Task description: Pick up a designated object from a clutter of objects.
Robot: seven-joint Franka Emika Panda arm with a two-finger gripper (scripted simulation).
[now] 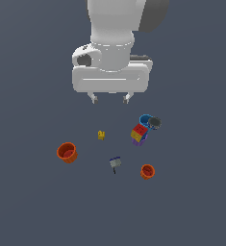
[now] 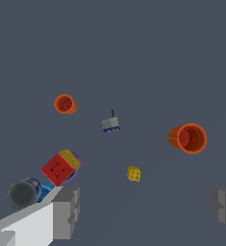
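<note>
The gripper (image 1: 109, 98) hangs above the floor with its fingers wide apart and holds nothing. In the exterior view the multicoloured cube (image 1: 139, 133) lies at about 5 o'clock from it, touching a purple cup (image 1: 142, 140), with a blue cup (image 1: 144, 119) and a dark grey disc (image 1: 154, 123) just beside. The tiny yellow block (image 1: 101, 135) lies at 9 o'clock from the cube, well apart.
</note>
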